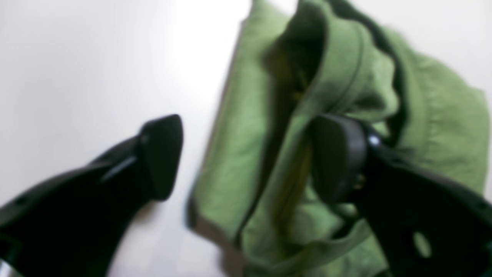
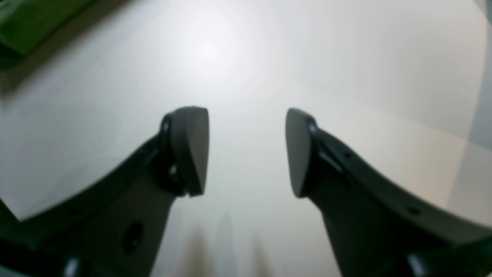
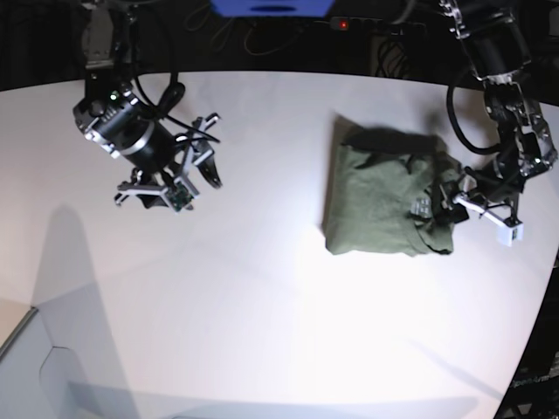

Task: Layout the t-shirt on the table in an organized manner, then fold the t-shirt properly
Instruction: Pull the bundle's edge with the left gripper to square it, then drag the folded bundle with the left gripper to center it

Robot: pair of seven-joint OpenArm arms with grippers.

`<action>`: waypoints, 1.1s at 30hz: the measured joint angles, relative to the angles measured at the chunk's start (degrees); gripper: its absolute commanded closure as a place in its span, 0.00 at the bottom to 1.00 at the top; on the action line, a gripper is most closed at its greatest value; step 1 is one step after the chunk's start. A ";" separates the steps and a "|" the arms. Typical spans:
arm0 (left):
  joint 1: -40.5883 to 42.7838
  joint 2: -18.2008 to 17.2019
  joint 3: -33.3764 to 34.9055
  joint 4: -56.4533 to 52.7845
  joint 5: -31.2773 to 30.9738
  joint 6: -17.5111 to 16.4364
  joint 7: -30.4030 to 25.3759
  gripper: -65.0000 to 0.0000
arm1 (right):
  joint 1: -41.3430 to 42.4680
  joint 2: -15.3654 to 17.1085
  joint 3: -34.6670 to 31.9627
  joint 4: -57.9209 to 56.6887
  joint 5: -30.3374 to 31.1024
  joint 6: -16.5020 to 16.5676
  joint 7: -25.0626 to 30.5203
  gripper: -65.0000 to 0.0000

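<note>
The left gripper [image 1: 246, 157] stands wide apart at the edge of the t-shirt [image 1: 346, 115]. One jaw hangs over bare table [image 1: 96, 65]; the other lies against a raised fold of cloth, and nothing is pinched between them. The right gripper [image 2: 246, 150] is also spread and empty, hovering over bare white surface well apart from the garment.

The t-shirt [image 3: 384, 201] lies on the side of the table near the left arm, gathered into a rough rectangle with a rumpled, bunched edge beside that gripper. It looks soft, light and limp: it will sag and crease wherever it is lifted, and a single pinch would probably drag the layers askew. A firm hemmed edge or a corner of the folded stack seems the best place to grip, catching all layers at once.

Around it there is little: dark cables [image 3: 188, 122] trail near the right arm, and nothing lies between the grippers and the cloth.
</note>
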 measured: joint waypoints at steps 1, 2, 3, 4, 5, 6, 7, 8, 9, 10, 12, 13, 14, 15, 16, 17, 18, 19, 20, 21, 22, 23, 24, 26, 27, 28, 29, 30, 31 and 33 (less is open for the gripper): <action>-0.02 0.13 0.00 0.00 -0.07 0.00 -0.20 0.13 | 0.11 0.00 0.00 0.00 0.02 0.00 0.07 0.50; 0.00 0.13 0.13 0.00 -0.02 -0.02 -0.39 0.11 | 0.13 0.02 0.02 0.00 0.00 0.00 0.02 0.50; 0.00 0.13 0.15 -0.17 -0.04 -0.02 -0.37 0.10 | 0.13 0.04 0.02 0.00 0.00 0.00 0.02 0.50; 0.00 0.13 0.15 -0.44 0.00 -0.02 -0.35 0.10 | 0.13 0.07 0.02 0.00 -0.02 0.00 0.00 0.50; -0.04 0.24 0.15 -0.48 0.20 -0.02 -0.37 0.11 | 0.13 0.07 0.02 0.00 -0.02 0.00 -0.02 0.50; -0.31 0.37 0.15 -0.57 0.42 -0.04 -0.37 0.11 | 0.15 0.04 0.02 -0.02 -0.02 0.00 -0.02 0.50; -0.66 0.37 0.22 -0.72 0.31 -0.07 -0.37 0.11 | 0.15 0.02 0.02 -0.02 0.02 0.00 0.07 0.50; -0.96 0.35 0.22 -0.98 0.31 -0.09 -0.59 0.11 | 0.13 0.00 0.00 -0.02 0.00 0.00 0.15 0.50; -1.40 0.26 0.20 -1.81 0.13 -0.20 -0.70 0.11 | 0.15 0.02 0.00 -0.02 0.00 0.00 0.11 0.50; -2.01 0.24 0.20 -3.41 0.11 -0.24 -1.01 0.11 | 0.24 0.04 0.02 -0.02 -0.02 0.00 0.11 0.50; -3.17 0.22 1.16 -7.13 0.22 -0.17 -1.05 0.11 | 0.31 0.04 0.02 -0.04 -0.09 0.00 -0.02 0.50; -3.54 -0.11 2.54 -8.59 -0.04 -0.50 -2.75 0.11 | 0.31 0.04 0.02 -0.04 -0.07 0.00 0.00 0.50; -4.28 -0.37 4.04 -9.42 -0.20 -0.44 -2.67 0.11 | 0.35 0.04 0.00 -0.04 -0.17 0.00 -0.07 0.50; -4.94 -0.76 5.73 -10.05 -0.07 -0.44 -2.71 0.11 | 0.44 0.02 0.02 -0.04 -0.15 0.00 0.00 0.50; -5.29 -1.18 7.37 -10.60 -0.24 -0.44 -3.02 0.11 | 0.44 0.02 0.02 -0.04 -0.15 0.00 -0.02 0.50; -5.38 -1.31 8.85 -10.60 -0.24 -0.42 -3.52 0.11 | 0.44 0.02 0.04 -0.04 -0.15 0.00 -0.02 0.50; -5.33 -1.33 10.32 -10.60 -0.28 -0.44 -4.90 0.11 | 0.46 0.02 0.17 -0.04 -0.17 0.00 -0.02 0.50; -5.31 -1.36 11.85 -10.62 -0.24 -0.42 -5.97 0.12 | 0.46 0.07 0.20 -0.04 -0.15 0.00 0.00 0.50; -5.33 -1.51 13.62 -10.64 -0.24 -0.42 -6.47 0.17 | 0.42 0.15 0.22 -0.04 -0.15 0.00 0.00 0.50; -5.38 -1.92 15.58 -10.64 -0.68 -0.44 -6.86 0.24 | 0.28 0.28 0.24 -0.04 -0.17 0.00 -0.04 0.50; -5.42 -2.34 17.40 -10.64 -0.90 -0.46 -7.19 0.33 | 0.26 0.63 0.22 -0.04 -0.15 0.00 -0.02 0.50; -5.73 -2.62 19.06 -10.73 -0.83 -0.46 -7.23 0.44 | 0.28 1.14 0.24 -0.04 -0.15 0.00 -0.07 0.50; -6.16 -3.04 20.90 -10.95 -0.83 -0.42 -7.26 0.56 | 0.28 1.29 0.35 -0.04 -0.17 0.00 0.00 0.50; -7.15 -3.74 24.68 -11.21 -0.87 -0.46 -8.11 0.74 | 0.13 1.29 0.44 -0.04 -0.20 0.00 -0.07 0.50; -7.82 -3.87 26.45 -11.43 0.15 -0.48 -9.18 0.80 | -0.02 1.25 0.44 -0.04 -0.15 0.00 0.00 0.50; -8.50 -3.89 28.24 -11.56 1.51 -0.46 -10.34 0.84 | -0.04 1.22 0.72 -0.04 -0.07 0.02 0.02 0.50; -9.18 -3.87 29.88 -11.56 3.45 -0.50 -11.52 0.88 | -0.04 1.14 1.51 -0.04 0.04 0.00 0.00 0.50; -9.79 -3.72 31.58 -11.56 5.18 -0.55 -12.33 0.92 | -0.04 1.11 2.67 -0.02 0.04 0.00 0.02 0.50; -10.40 -3.74 33.48 -11.39 7.50 -0.46 -13.49 0.96 | -0.02 1.14 3.78 -0.04 -0.15 0.00 -0.02 0.50; -12.11 -3.52 37.09 -11.41 11.43 -0.37 -14.71 1.00 | -0.02 1.14 6.32 -0.02 -0.13 0.00 0.00 0.50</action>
